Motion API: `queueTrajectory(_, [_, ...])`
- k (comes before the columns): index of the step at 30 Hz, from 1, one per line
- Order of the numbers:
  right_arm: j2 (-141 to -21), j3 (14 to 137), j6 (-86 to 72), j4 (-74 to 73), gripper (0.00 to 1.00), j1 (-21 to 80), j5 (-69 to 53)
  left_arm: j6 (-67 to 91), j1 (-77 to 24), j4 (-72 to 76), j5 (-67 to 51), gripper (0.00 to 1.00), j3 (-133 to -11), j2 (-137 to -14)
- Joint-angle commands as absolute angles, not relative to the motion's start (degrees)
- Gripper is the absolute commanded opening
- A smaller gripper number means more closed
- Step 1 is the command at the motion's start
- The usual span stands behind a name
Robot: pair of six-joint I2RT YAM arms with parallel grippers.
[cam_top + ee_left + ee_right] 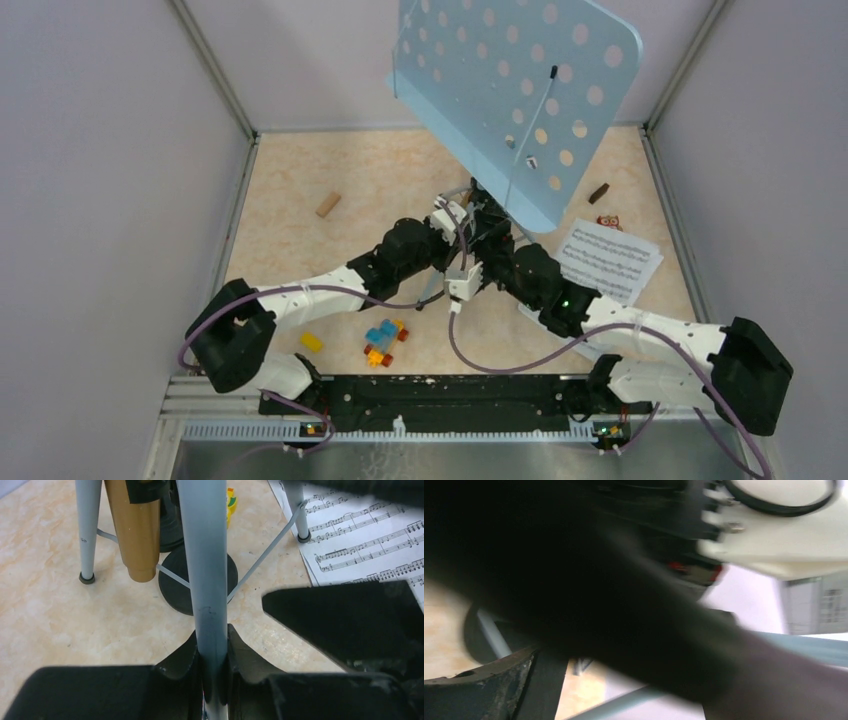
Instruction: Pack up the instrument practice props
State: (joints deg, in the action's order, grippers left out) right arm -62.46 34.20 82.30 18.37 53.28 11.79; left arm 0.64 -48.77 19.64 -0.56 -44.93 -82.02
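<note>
One music rack point(520, 95), several sheet-music pages point(610, 262), two wooden blocks point(328, 204), one toy-block car point(385, 341).

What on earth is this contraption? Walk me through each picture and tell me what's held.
Two robot arms are bolted at the near table edge. The top picture looks down from above them; the other two come from cameras on their wrists. The left hand is shut on the pale-blue music stand's pole; its rack towers above. The right hand reaches beside it; its own view is too blurred to tell whether it grips. On the table lie sheet music, a toy-block car, a wooden block and a gold microphone.
</note>
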Motion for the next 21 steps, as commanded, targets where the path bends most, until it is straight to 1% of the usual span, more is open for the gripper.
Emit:
queueTrajectory(1, [-55.25, 30.04, 65.87, 21.74, 0.87, 55.04, 9.83, -4.75, -50.98, 17.8, -6.55, 0.0, -46.4, -83.92])
queueTrajectory(4, [-48.23, 25.97, 50.28, 30.44, 0.87, 54.97, 14.48, -4.83, -50.98, 17.87, -6.22, 0.0, -46.36, -83.6])
queueTrajectory(7, [-42.06, 21.49, 36.71, 33.31, 0.88, 55.0, 17.73, -4.83, -50.98, 18.07, -6.22, 0.0, -46.24, -83.86])
queueTrajectory(10, [-38.11, 14.57, 24.48, 41.22, 0.88, 54.96, 21.67, -4.75, -50.98, 17.81, -6.53, 0.0, -46.42, -84.23])
queueTrajectory(12, [-36.36, 11.47, 14.53, 45.26, 0.87, 54.93, 25.85, -4.75, -50.98, 17.66, -6.53, 0.0, -46.51, -84.4])
queueTrajectory(13, [-36.0, 10.56, 9.29, 47.41, 0.86, 54.92, 30.02, -4.79, -50.98, 17.61, -6.4, 0.0, -46.54, -84.4])
queueTrajectory(14, [-35.95, 10.2, 2.47, 46.98, 0.88, 54.92, 34.69, -4.83, -50.99, 17.59, -6.35, 0.0, -46.53, -84.42])
queueTrajectory(15, [-35.94, 10.72, -4.96, 44.36, 0.93, 54.83, 39.22, -4.9, -50.98, 17.58, -6.24, 0.0, -46.51, -84.46])
queueTrajectory(16, [-36.15, 11.96, -13.06, 39.59, 0.97, 54.41, 42.9, -4.96, -50.99, 17.51, -6.05, 0.0, -46.44, -84.46])
queueTrajectory(17, [-36.53, 14.35, -21.09, 34.15, 0.98, 53.0, 44.19, -5.0, -51.03, 17.5, -5.95, 0.0, -46.44, -84.52])
queueTrajectory(21, [-39.6, 22.37, -45.98, 16.31, 0.99, 46.32, 36.12, -4.92, -51.06, 17.47, -6.34, 0.0, -46.56, -84.64])
